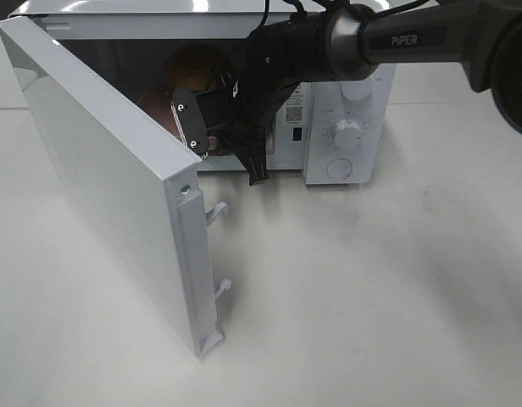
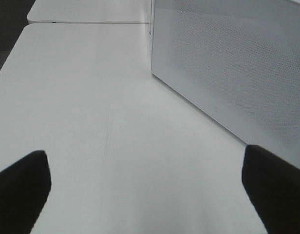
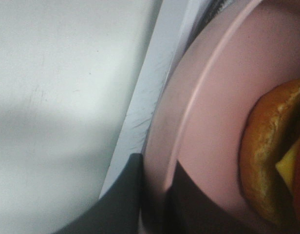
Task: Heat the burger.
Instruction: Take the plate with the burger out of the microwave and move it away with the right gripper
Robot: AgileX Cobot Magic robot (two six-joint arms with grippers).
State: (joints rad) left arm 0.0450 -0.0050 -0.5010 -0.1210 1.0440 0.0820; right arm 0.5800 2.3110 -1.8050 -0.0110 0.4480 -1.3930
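Observation:
The burger (image 3: 269, 161), with its glossy orange-brown bun, sits on a pink plate (image 3: 213, 97) just inside the open white microwave (image 1: 346, 102). In the exterior high view the burger (image 1: 191, 69) shows in the dark cavity behind the right arm. My right gripper (image 3: 157, 200) is at the microwave's front sill, its dark fingers (image 3: 123, 195) shut on the plate's rim from both sides. In that high view the right gripper (image 1: 223, 148) is mostly hidden by its own wrist. My left gripper (image 2: 145, 187) stands wide open over bare table, holding nothing.
The microwave door (image 1: 100, 178) swings wide open toward the front left, with two latch hooks (image 1: 217, 212) on its edge. Its perforated outer face (image 2: 237, 63) is close beside the left gripper. The control knob (image 1: 347, 133) is on the right panel.

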